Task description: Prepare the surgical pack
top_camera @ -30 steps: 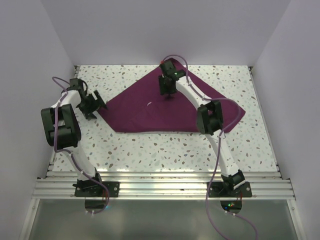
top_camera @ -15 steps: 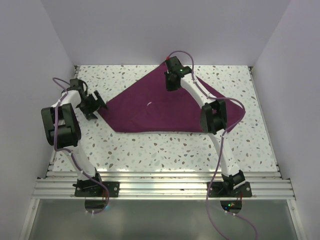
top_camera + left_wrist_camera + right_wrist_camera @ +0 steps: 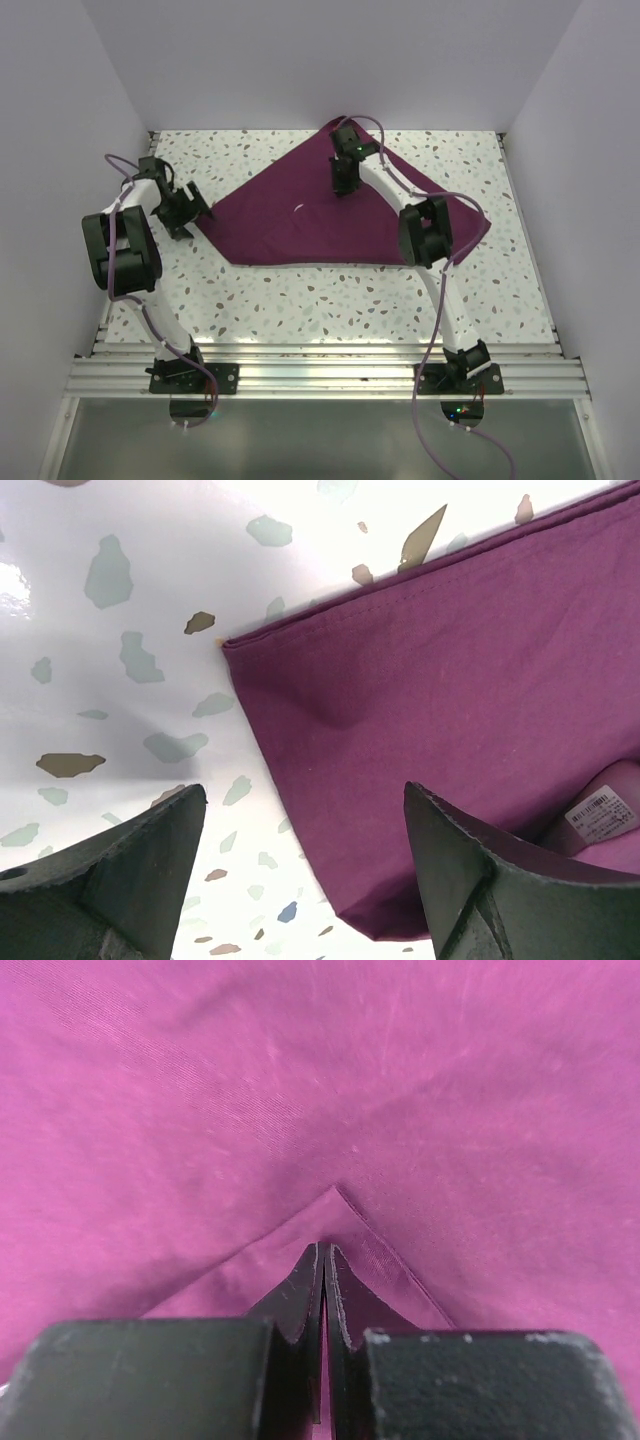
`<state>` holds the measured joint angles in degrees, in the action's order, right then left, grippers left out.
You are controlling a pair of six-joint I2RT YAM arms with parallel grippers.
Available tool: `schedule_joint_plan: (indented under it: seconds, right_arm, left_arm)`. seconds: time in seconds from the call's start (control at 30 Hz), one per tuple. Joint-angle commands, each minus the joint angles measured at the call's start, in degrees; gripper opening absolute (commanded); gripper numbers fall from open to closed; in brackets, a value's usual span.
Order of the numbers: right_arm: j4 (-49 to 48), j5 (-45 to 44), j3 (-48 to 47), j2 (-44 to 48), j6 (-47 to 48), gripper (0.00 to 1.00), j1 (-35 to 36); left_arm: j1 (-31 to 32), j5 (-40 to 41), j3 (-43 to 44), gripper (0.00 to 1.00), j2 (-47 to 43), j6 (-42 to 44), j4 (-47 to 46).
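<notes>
The plum-purple cloth (image 3: 290,230) of the surgical pack lies on the speckled table (image 3: 330,300), folded into a wide triangle with its point at the back. My right gripper (image 3: 343,186) hangs over the cloth's far part. In the right wrist view this gripper (image 3: 324,1250) is shut on a hemmed corner of the cloth (image 3: 345,1210), and a sliver of fabric shows between its fingers. My left gripper (image 3: 205,212) stands open over the cloth's left corner. In the left wrist view that gripper (image 3: 305,810) straddles the cloth's edge (image 3: 300,810) with nothing held. A barcode-labelled packet (image 3: 600,815) peeks from the fold.
White walls close in the table on the left, back and right. A metal rail (image 3: 320,375) with both arm bases runs along the near edge. Purple cables loop off both arms.
My right gripper has gone from open to shut on the cloth corner, shifting slightly back and then forward again. The left arm has stayed put.
</notes>
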<state>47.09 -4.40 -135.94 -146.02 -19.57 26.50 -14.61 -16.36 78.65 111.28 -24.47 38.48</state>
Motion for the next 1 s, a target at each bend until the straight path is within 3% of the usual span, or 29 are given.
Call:
schedule_joint_plan:
  seconds: [0.0, 0.1, 0.5, 0.7, 0.97]
  right_arm:
    - [-0.8, 1.7, 1.0, -1.6, -1.3, 0.00, -0.6]
    - [-0.7, 2.6, 0.9, -3.0, -2.0, 0.00, -0.7]
    - [-0.8, 4.1, 0.2, -4.3, -2.8, 0.00, -0.7]
    - [-0.9, 4.1, 0.1, -4.5, -2.7, 0.00, -0.8]
    - [-0.9, 4.3, 0.1, -4.7, -3.1, 0.00, -0.7]
  left_arm:
    - [-0.7, 0.8, 2.0, 0.84, 0.5, 1.4, 1.2]
    - [-0.7, 0.5, 2.3, 0.83, 1.6, 1.5, 1.3]
    - [-0.6, -1.7, 4.0, 0.63, 6.7, -0.1, -3.0]
    - [-0.7, -3.6, 3.0, 0.43, 7.3, -0.1, -4.7]
    - [-0.6, -5.0, 2.4, 0.01, 4.8, 0.9, -4.4]
